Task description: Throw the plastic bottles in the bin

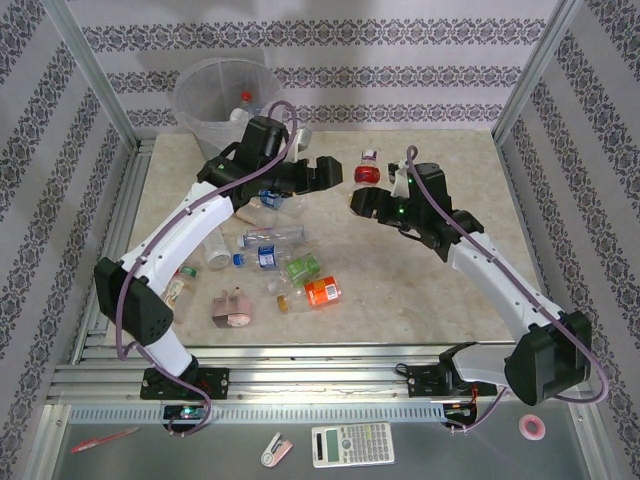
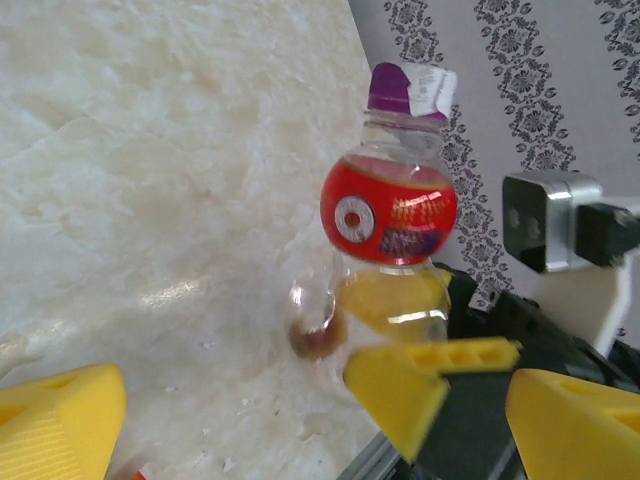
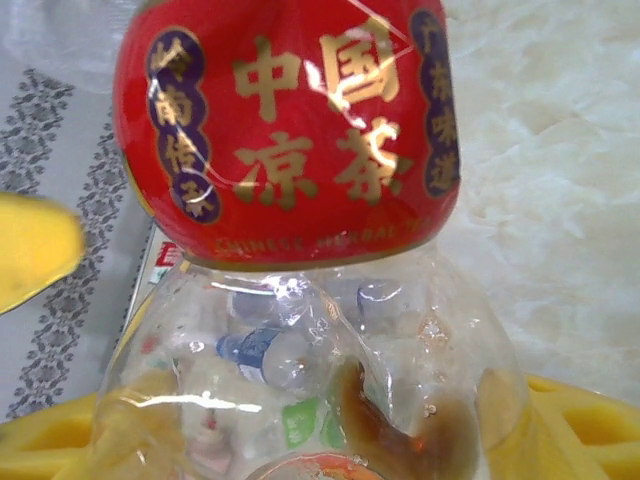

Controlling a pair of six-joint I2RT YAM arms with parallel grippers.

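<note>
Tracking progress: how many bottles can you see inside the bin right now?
1. A red-capped bottle sits inside the bin at the table's far left corner. More may be hidden lower down behind its cloudy wall.

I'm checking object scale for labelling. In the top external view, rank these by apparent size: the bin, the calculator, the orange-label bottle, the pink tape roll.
1. bin
2. calculator, though it lies nearer the camera, which may flatter it
3. orange-label bottle
4. pink tape roll
</note>
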